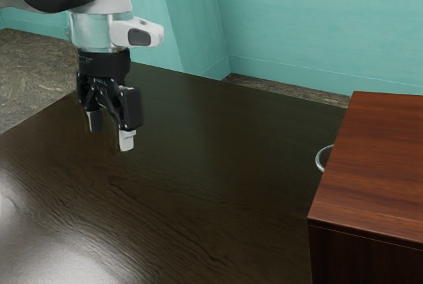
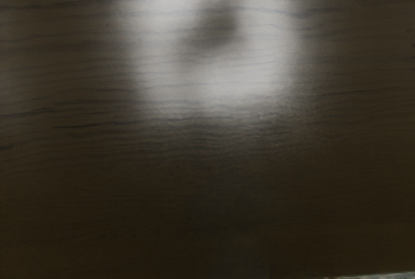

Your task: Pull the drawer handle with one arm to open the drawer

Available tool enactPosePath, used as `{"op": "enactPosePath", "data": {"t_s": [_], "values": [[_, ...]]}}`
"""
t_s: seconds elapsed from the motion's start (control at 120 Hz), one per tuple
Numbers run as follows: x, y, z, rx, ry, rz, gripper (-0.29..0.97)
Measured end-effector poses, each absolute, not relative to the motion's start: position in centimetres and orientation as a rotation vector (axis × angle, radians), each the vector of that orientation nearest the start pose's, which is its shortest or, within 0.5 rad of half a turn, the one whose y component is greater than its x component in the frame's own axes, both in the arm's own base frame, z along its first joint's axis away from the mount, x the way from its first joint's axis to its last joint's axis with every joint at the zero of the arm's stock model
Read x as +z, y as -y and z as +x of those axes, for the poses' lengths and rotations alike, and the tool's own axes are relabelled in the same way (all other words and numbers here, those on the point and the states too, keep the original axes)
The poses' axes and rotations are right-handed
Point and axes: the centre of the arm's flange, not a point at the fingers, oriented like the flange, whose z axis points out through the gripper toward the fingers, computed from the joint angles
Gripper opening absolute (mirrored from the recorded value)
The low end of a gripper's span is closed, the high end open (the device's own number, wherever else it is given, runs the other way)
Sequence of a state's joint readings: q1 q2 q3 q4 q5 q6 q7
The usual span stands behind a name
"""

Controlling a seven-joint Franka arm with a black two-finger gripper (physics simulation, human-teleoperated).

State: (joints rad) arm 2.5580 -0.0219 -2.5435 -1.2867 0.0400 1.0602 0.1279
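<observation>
Your gripper (image 1: 110, 137): fingers apart, empty, over table (image 1: 198, 191) | drawer handle (image 1: 318, 159): faces exterior view's left, long axis hidden.

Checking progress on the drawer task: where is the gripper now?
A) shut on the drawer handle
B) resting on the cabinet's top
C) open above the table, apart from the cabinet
C: the gripper hangs open over the dark table, far to the exterior view's left of the cabinet and its metal handle.
</observation>
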Motion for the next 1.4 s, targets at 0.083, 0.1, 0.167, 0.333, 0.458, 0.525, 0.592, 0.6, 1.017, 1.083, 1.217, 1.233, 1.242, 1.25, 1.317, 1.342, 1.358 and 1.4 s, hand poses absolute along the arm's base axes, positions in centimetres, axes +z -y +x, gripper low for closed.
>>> {"op": "enactPosePath", "data": {"t_s": [0.083, 0.1, 0.167, 0.333, 0.458, 0.525, 0.592, 0.6, 1.017, 1.083, 1.217, 1.233, 1.242, 1.25, 1.317, 1.342, 1.358, 1.4], "values": [[69.8, -2.7, 51.9, 0.226, -0.116, -3.081, 0.68], [69.9, -3.2, 52.2, 0.199, -0.107, -3.081, 0.68], [70.1, -5.1, 52.9, 0.113, -0.062, -3.078, 0.68], [71.0, -5.8, 53.4, -0.010, -0.058, -3.098, 0.68], [69.9, -2.7, 54.8, -0.068, -0.123, -3.150, 0.68], [68.8, -0.9, 55.7, -0.112, -0.158, -3.206, 0.68], [67.5, -0.2, 56.4, -0.155, -0.149, -3.281, 0.68], [67.5, -0.2, 56.5, -0.163, -0.144, -3.290, 0.68], [64.2, 1.2, 61.4, -0.445, 0.129, -3.624, 0.68], [63.3, 2.1, 62.0, -0.438, 0.139, -3.636, 0.68], [60.5, 3.1, 63.1, -0.381, 0.179, -3.649, 0.68], [60.1, 3.3, 63.2, -0.372, 0.182, -3.653, 0.68], [59.9, 3.5, 63.2, -0.369, 0.183, -3.655, 0.68], [59.8, 3.6, 63.2, -0.366, 0.185, -3.657, 0.68], [58.8, 4.7, 63.5, -0.355, 0.184, -3.673, 0.68], [58.4, 5.2, 63.7, -0.347, 0.183, -3.676, 0.68], [58.1, 5.5, 63.9, -0.342, 0.184, -3.679, 0.68], [57.4, 6.1, 64.2, -0.332, 0.188, -3.685, 0.68]]}}
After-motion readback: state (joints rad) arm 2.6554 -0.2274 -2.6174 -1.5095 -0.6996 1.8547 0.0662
